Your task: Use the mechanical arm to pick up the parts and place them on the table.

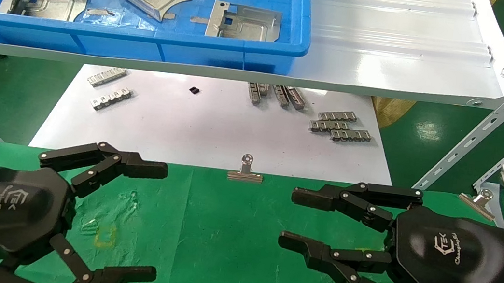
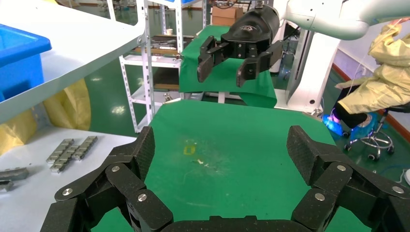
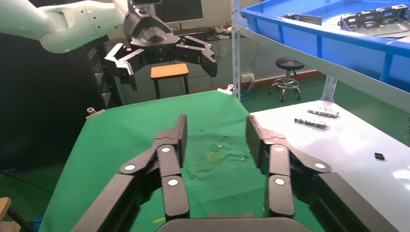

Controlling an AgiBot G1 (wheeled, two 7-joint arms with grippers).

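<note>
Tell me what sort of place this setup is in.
Likely a factory or workshop test bench. A blue plastic bin on a glossy white shelf holds shiny stamped sheet-metal plates, slotted metal racking stands behind the green cloth-covered table, and both black two-fingered claws, left and right, hover open.

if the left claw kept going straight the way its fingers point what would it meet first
Most likely the right claw, whose fingertips face it above the green table. The gap between them looks free, though depth is hard to judge.
</note>
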